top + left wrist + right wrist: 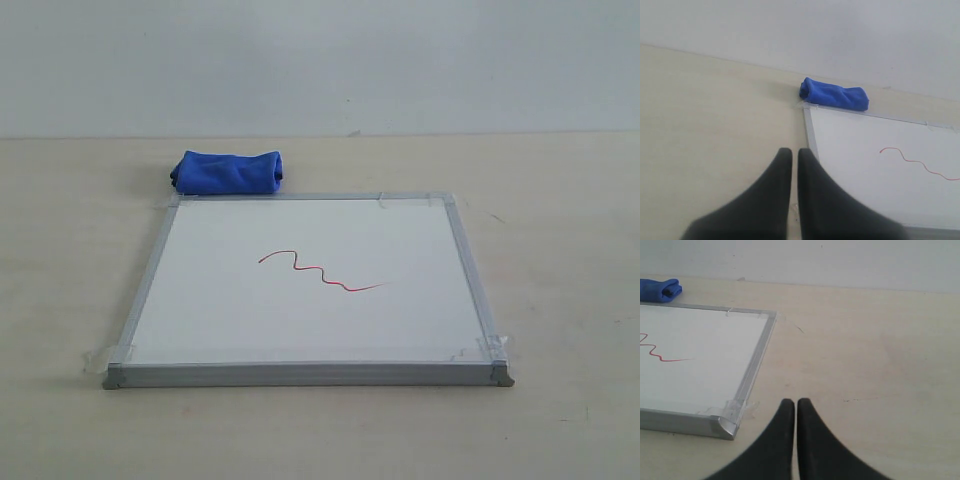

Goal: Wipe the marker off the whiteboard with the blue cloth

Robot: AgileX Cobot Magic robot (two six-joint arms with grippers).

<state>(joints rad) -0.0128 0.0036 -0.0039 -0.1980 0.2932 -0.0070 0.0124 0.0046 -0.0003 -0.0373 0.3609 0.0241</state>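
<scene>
The whiteboard (220, 310) lies flat on the table with a red wavy marker line (320, 272) near its middle. The rolled blue cloth (228, 172) rests on the table against the board's far left edge. Neither arm shows in the exterior view. In the left wrist view my left gripper (795, 152) is shut and empty, hovering by the whiteboard (860, 165) edge, well short of the blue cloth (834, 94); the marker line (912, 162) shows there too. My right gripper (796, 402) is shut and empty over bare table beside the whiteboard (705, 345) corner.
Clear tape pieces (105, 353) hold the board's corners to the pale wooden table (560, 220). A plain white wall (320, 60) rises behind the table's far edge.
</scene>
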